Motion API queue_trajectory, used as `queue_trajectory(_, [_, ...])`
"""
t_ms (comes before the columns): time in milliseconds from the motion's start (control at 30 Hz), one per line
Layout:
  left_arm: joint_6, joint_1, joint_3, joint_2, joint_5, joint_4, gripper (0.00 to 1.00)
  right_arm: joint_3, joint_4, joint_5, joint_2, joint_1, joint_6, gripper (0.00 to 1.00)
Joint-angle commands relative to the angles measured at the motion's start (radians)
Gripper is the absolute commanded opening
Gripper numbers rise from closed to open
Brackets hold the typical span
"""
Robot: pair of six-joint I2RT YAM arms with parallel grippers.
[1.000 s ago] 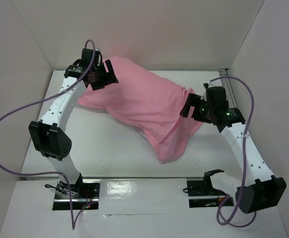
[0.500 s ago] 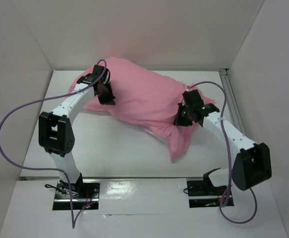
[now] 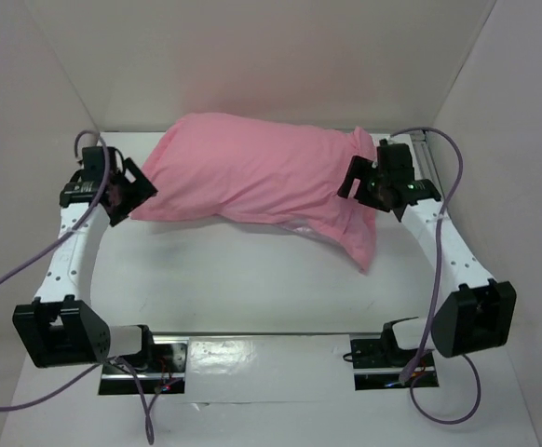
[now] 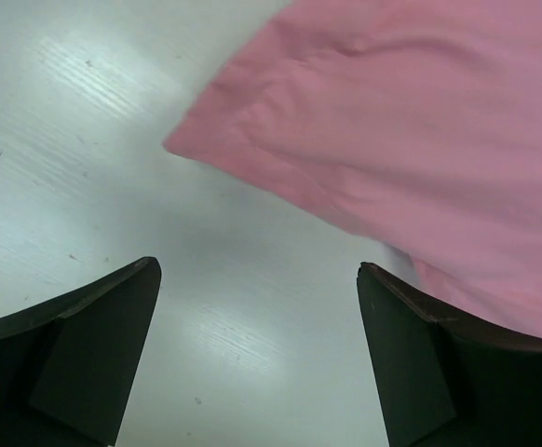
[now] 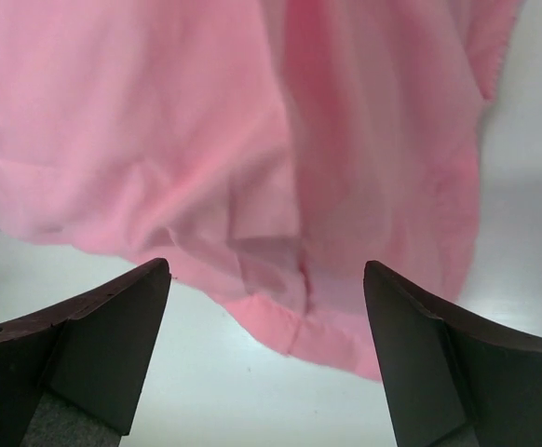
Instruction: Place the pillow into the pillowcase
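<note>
1. The shiny pink satin pillowcase point(image 3: 252, 177) now lies plump across the far part of the white table point(image 3: 234, 279); a second ago it already lay on the table.
2. The soft white pillow is not seen and is judged enclosed.
3. The left gripper point(image 3: 133, 194) and right gripper point(image 3: 350, 179) have been drawn back to the ends, fingers spread, empty.
4. Insertion is judged essentially done.

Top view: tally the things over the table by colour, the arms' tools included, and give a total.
Pink: 1, the pillowcase, bulging.
Black: 2, the left tool and the right tool, both open and holding nothing.
Total: 3.
</note>
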Motion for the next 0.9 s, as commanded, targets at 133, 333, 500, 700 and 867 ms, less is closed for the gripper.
queue_trajectory(133, [-0.054, 0.182, -0.197, 0.085, 0.224, 0.223, 1.00, -0.121, -0.073, -0.045, -0.153, -0.047, 0.008, 0.94])
queue_trajectory(333, [-0.065, 0.252, -0.260, 0.169, 0.374, 0.438, 0.96, -0.153, -0.121, -0.106, -0.202, -0.117, -0.019, 0.96])
queue_trajectory(500, [-0.074, 0.274, -0.261, 0.266, 0.447, 0.573, 0.91, -0.221, -0.069, -0.195, -0.224, -0.128, 0.028, 0.96])
queue_trajectory(700, [-0.092, 0.274, -0.261, 0.318, 0.508, 0.656, 0.79, -0.256, -0.112, -0.172, -0.255, -0.128, 0.028, 0.98])
queue_trajectory(867, [-0.083, 0.274, -0.220, 0.327, 0.570, 0.644, 0.00, -0.330, -0.146, -0.111, -0.304, -0.128, 0.028, 0.98])
